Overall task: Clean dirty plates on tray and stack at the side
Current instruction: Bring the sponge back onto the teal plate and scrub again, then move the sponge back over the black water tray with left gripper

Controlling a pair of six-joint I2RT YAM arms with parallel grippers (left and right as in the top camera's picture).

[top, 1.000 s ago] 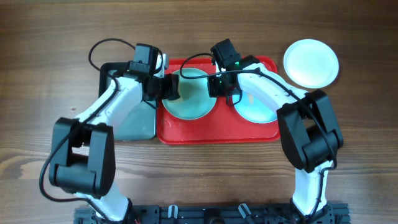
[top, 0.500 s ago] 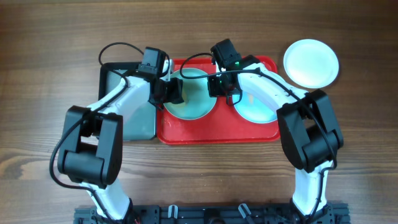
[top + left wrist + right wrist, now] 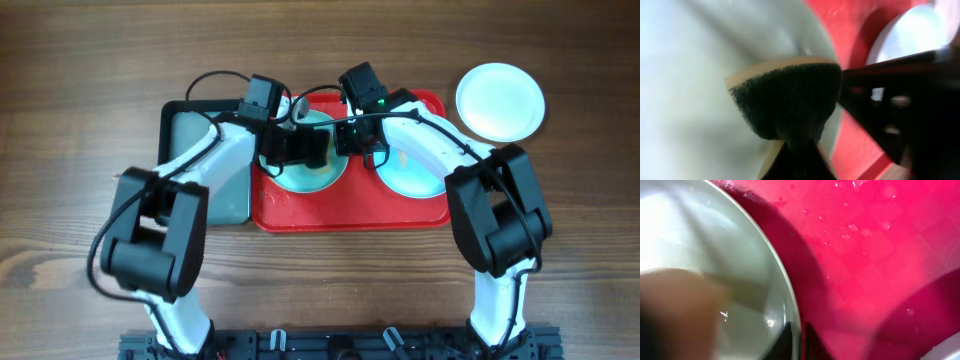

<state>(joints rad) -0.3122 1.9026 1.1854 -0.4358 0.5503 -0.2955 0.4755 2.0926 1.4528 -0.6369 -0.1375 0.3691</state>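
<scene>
On the left half of the red tray (image 3: 340, 212), the left aqua plate (image 3: 305, 182) lies directly beneath the left end effector (image 3: 302, 148), which is clamped tight on a green-faced sponge (image 3: 787, 102), while the right end effector (image 3: 352, 140) pinches that plate's right rim.

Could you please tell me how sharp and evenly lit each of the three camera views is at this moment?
Overhead view: sharp and evenly lit, the white plate nearly washed out. Left wrist view: the sponge fairly crisp, the dark arm beside it smeared. Right wrist view: mostly fairly sharp, small glints on the red tray, a blurred brown patch over the aqua plate.
</scene>
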